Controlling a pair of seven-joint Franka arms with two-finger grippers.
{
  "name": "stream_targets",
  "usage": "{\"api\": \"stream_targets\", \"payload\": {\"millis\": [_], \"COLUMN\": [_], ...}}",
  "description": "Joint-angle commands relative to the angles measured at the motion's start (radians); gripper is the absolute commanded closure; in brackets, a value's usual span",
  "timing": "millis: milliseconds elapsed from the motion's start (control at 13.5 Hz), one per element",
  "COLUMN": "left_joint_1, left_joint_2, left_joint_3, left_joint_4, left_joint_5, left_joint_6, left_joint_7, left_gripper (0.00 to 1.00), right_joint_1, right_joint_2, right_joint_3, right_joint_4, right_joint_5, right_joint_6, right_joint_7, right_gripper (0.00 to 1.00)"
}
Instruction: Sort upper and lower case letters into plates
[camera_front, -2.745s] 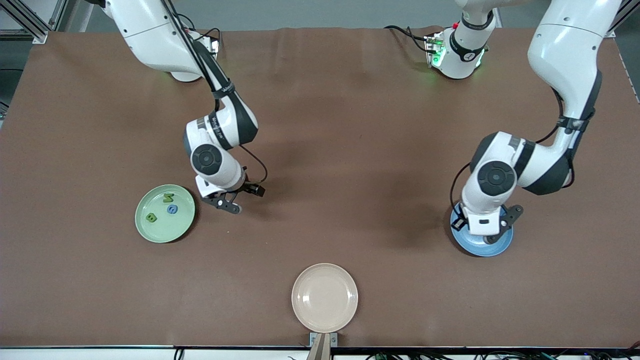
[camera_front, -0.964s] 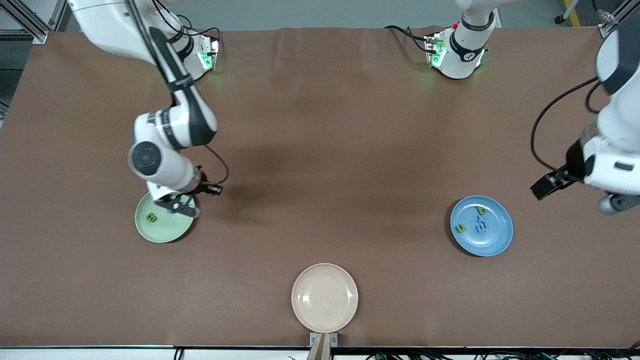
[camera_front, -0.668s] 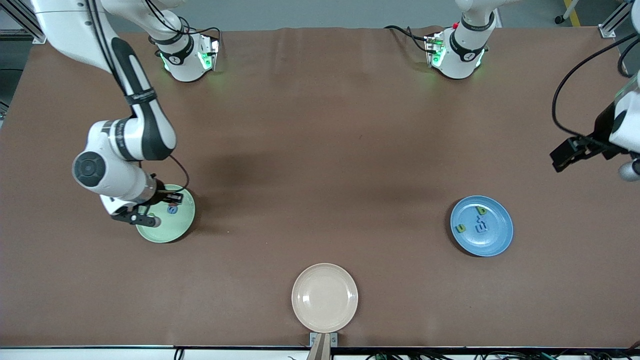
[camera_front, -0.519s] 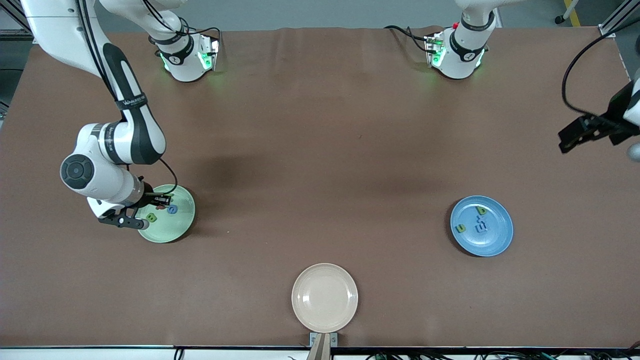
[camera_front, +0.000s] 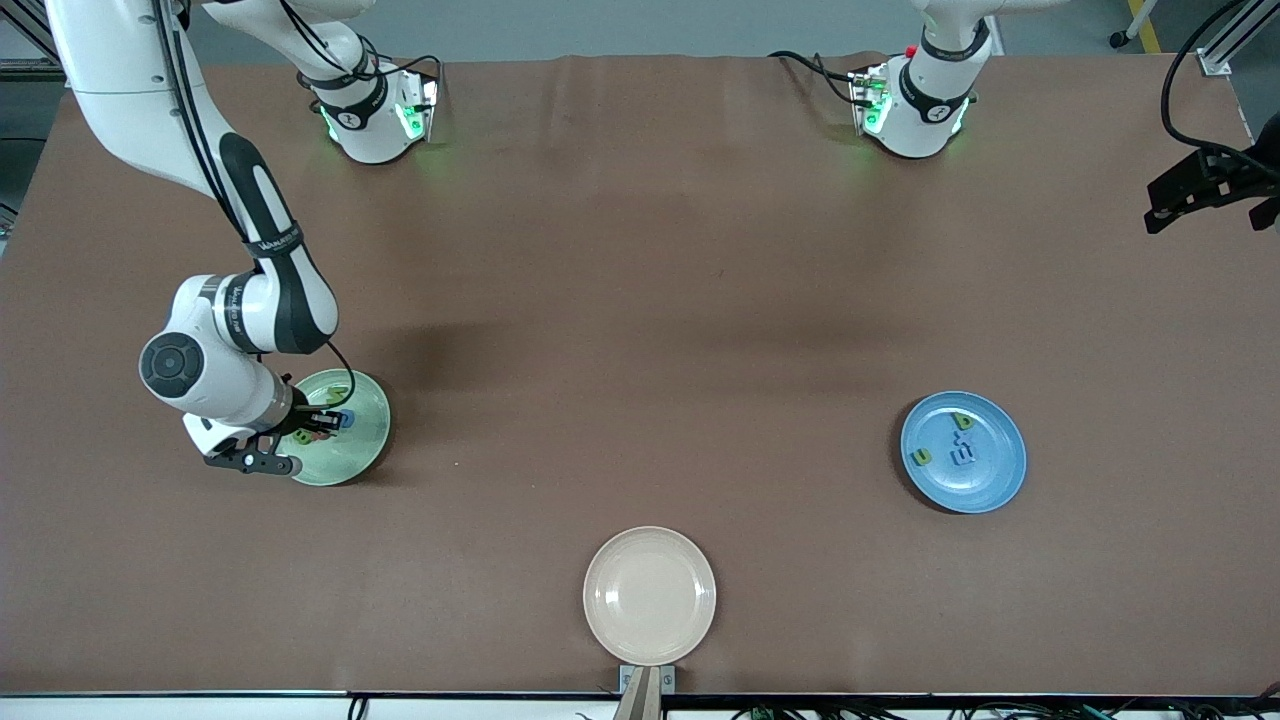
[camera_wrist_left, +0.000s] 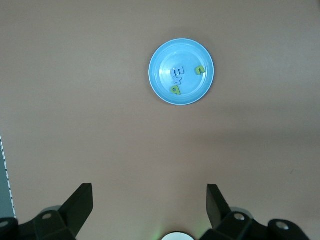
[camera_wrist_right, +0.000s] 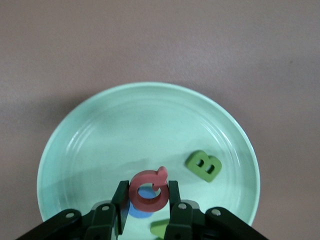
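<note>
The right claw (camera_wrist_right: 148, 200) hangs over the pale green plate (camera_front: 362, 450), at the right arm's end of the table (camera_front: 640, 300). Its two fingers pinch a red Q (camera_wrist_right: 149, 190) and hold it up above the plate. A green B (camera_wrist_right: 204, 165) lies flat in this plate. A blue letter (camera_wrist_right: 137, 210) and another green letter (camera_wrist_right: 161, 229) lie there too, partly hidden under the claw.

The left claw (camera_wrist_left: 150, 207) is high up over the bare table at the left arm's end, and its fingers are wide apart with nothing in them. The blue plate (camera_front: 1000, 480) sits at that end, with small green and blue letters (camera_front: 955, 447) lying in it.

A cream plate (camera_front: 650, 595) sits nearest the front camera, between the two other plates.
</note>
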Motion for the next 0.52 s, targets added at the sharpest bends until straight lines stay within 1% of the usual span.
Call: {"api": "stream_targets", "payload": {"millis": [0, 74, 148, 223, 297, 445], "left_joint_1": [-0.016, -0.016, -0.016, -0.016, -0.014, -0.014], "left_joint_2": [-0.037, -0.037, -0.038, -0.040, -0.043, -0.045], "left_joint_3": [0.021, 0.018, 0.017, 0.017, 0.017, 0.017], "left_joint_4": [-0.032, -0.032, -0.030, -0.032, -0.030, -0.030], "left_joint_5": [-0.014, -0.014, -0.014, -0.014, -0.014, -0.016], "left_joint_6": [0.007, 0.007, 0.007, 0.005, 0.004, 0.004], "left_joint_7": [0.021, 0.021, 0.021, 0.021, 0.023, 0.029], "left_gripper": [0.00, 0.00, 0.00, 0.00, 0.00, 0.00], "right_joint_1": [-0.014, -0.014, -0.012, -0.012, -0.012, -0.011], "right_joint_2": [0.044, 0.052, 0.053, 0.053, 0.053, 0.052], "right_joint_3": [0.014, 0.013, 0.014, 0.014, 0.014, 0.014], "right_joint_4": [0.054, 0.058, 0.060, 0.063, 0.063, 0.070], "right_joint_5": [-0.007, -0.007, -0.007, -0.007, -0.007, -0.007], "right_joint_6": [-0.002, -0.001, -0.002, -0.002, -0.002, -0.008], "right_joint_7": [-0.002, -0.002, -0.003, -0.002, -0.002, -0.002], "right_gripper": [0.98, 0.95, 0.75, 0.04, 0.00, 0.00]}}
